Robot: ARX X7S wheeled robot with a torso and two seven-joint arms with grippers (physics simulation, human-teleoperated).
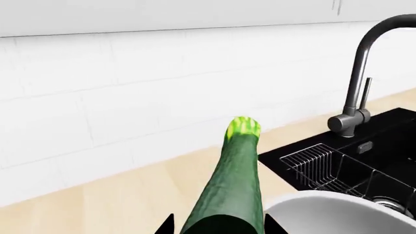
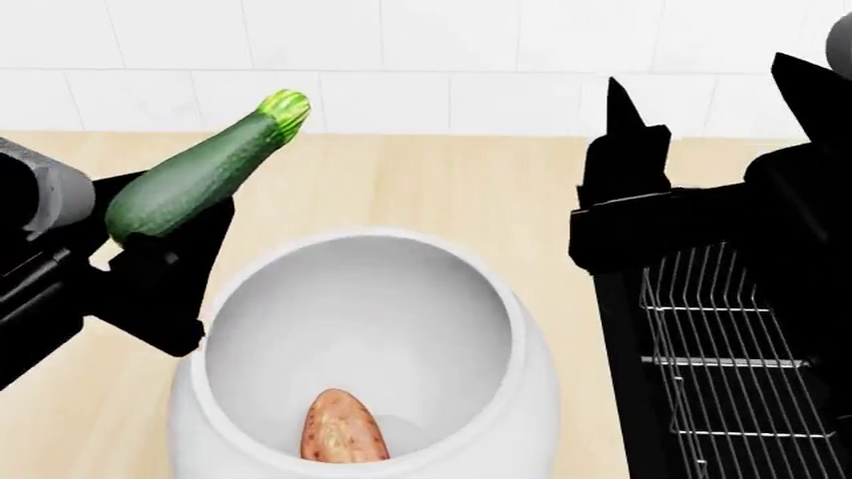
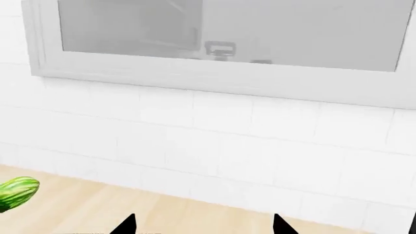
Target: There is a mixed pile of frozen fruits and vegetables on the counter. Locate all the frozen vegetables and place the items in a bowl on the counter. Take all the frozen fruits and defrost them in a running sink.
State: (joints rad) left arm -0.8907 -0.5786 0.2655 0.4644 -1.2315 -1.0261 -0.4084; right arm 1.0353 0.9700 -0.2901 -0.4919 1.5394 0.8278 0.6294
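Observation:
My left gripper (image 2: pixel 160 254) is shut on the thick end of the dark green zucchini (image 2: pixel 200 175). It holds the zucchini tilted in the air, just left of the white bowl's rim (image 2: pixel 506 299). In the left wrist view the zucchini (image 1: pixel 231 180) fills the space between the jaws (image 1: pixel 217 225), with the bowl (image 1: pixel 325 214) beside it. The pinkish-orange sweet potato (image 2: pixel 343 429) lies inside the bowl. My right gripper (image 2: pixel 712 100) is open and empty, raised over the left edge of the black sink (image 2: pixel 620 399). The mango and the whitish fruit are out of view.
The wire rack (image 2: pixel 732 359) lies in the sink, and it also shows in the left wrist view (image 1: pixel 325 168). The steel faucet (image 1: pixel 361 73) stands behind the basin. The beige counter (image 2: pixel 440 190) runs back to a white tiled wall (image 3: pixel 227 141).

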